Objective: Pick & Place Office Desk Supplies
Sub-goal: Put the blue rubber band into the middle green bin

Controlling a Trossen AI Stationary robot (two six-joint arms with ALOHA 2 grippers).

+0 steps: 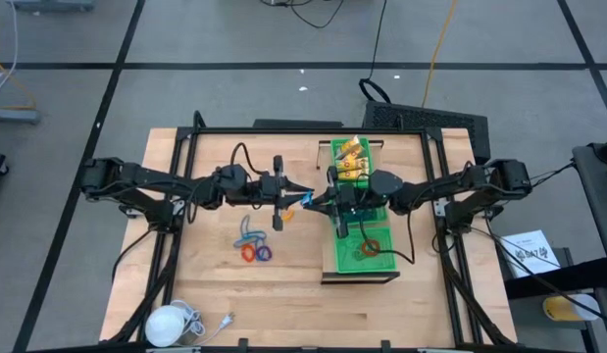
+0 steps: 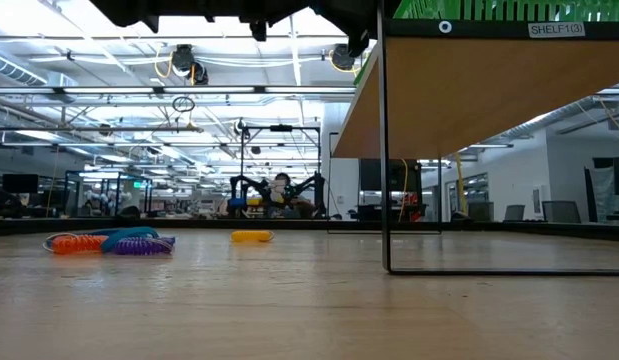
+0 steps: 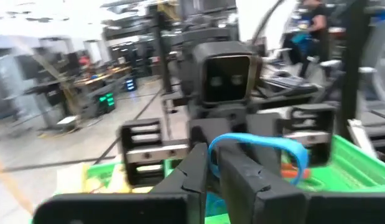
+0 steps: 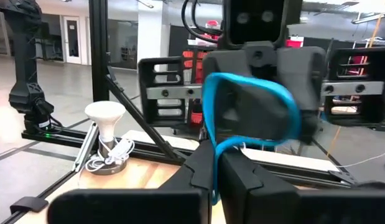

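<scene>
A pale wooden table (image 1: 283,284) stands on a grey tiled floor, fenced by a black metal frame; the low view looks across it into a large hall with bright ceiling lights and more arms far off.

Both arms reach inward and meet nose to nose above the middle of the table, just left of the green mesh tray (image 1: 334,257). The left gripper (image 1: 301,191) and the right gripper (image 1: 320,200) face each other with a blue ring (image 1: 307,199) between them. In the right wrist view the right gripper (image 4: 218,163) has its fingers pressed together on the blue ring (image 4: 248,112), which loops up ahead of them. In the left wrist view the left gripper (image 3: 212,163) is nearly closed, with the same ring (image 3: 257,144) passing between its tips; whether it grips the ring cannot be told.

On the table, left of the tray and nearer, lie at least 4 more rings: blue (image 1: 247,235), red (image 1: 249,253), purple and yellow-orange. Yellow packets (image 1: 350,157) sit at the tray's far end and an orange ring (image 1: 370,248) lies towards its near end. A white round object with a cord (image 1: 169,322) rests at the near left corner.
</scene>
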